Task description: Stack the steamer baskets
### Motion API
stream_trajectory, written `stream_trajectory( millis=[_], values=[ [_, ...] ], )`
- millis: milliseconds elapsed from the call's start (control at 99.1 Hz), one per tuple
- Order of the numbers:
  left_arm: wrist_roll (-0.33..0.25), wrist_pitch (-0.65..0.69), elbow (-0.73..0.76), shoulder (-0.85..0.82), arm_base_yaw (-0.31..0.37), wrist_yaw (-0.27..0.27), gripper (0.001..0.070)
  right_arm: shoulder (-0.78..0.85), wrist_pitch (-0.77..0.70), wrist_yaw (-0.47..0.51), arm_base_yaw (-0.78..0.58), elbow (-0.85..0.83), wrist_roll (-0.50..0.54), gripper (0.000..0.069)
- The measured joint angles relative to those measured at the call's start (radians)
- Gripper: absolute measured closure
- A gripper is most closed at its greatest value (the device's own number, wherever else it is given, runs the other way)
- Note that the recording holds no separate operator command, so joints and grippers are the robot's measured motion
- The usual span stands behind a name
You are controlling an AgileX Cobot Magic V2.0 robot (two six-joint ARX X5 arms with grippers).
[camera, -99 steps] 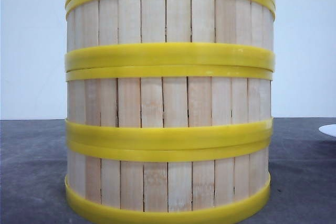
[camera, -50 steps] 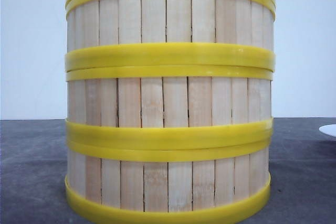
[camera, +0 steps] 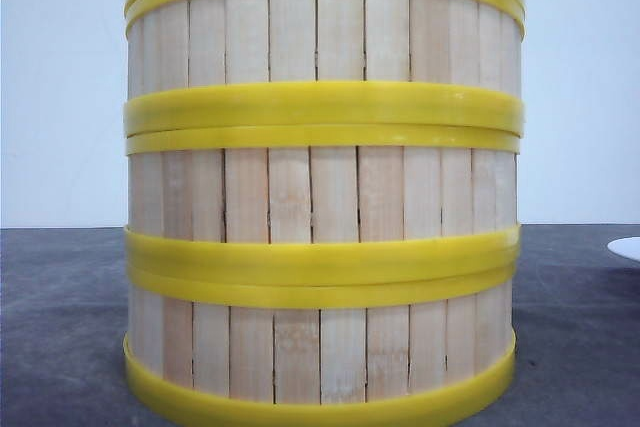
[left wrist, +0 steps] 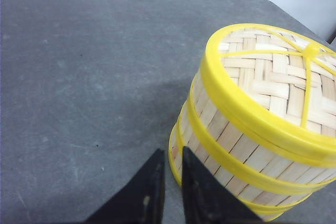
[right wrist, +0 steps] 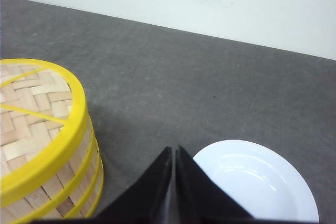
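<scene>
Three steamer baskets stand stacked in one straight column on the grey table: the bottom basket [camera: 320, 347], the middle basket [camera: 320, 192] and the top basket [camera: 320, 37]. A woven top with yellow ribs closes the stack [left wrist: 273, 77]. My left gripper [left wrist: 171, 151] hovers beside the foot of the stack [left wrist: 231, 145]; its jaws stand a narrow gap apart with nothing between them. My right gripper [right wrist: 174, 149] is shut and empty, between the stack [right wrist: 47, 145] and a plate. Neither gripper shows in the front view.
A white plate [right wrist: 257, 179] lies on the table to the right of the stack, and its edge [camera: 628, 247] shows at the right of the front view. The grey table [left wrist: 79, 77] runs back to a pale wall.
</scene>
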Motion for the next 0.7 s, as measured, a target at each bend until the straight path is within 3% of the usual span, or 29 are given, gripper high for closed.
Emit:
stream_trajectory(
  millis=[111, 222, 393, 555, 696],
  values=[
    [0.0, 0.0, 0.0, 0.0, 0.0, -0.006, 0.0677, 0.0, 0.0, 0.0, 0.0, 0.0, 0.0, 0.0685],
    [0.001, 0.006, 0.0, -0.002, 0.031, -0.082, 0.0677, 0.0, 0.0, 0.0, 0.0, 0.0, 0.0, 0.0685],
    [0.014, 0.175, -0.068, -0.03, 0.19, -0.109, 0.0677, 0.0, 0.0, 0.0, 0.0, 0.0, 0.0, 0.0685],
    [0.033, 0.356, -0.271, -0.106, 0.36, -0.122, 0.0677, 0.0, 0.0, 0.0, 0.0, 0.0, 0.0, 0.0685],
    [0.044, 0.467, -0.451, -0.182, 0.455, -0.122, 0.0677, 0.0, 0.0, 0.0, 0.0, 0.0, 0.0, 0.0685]
  ],
)
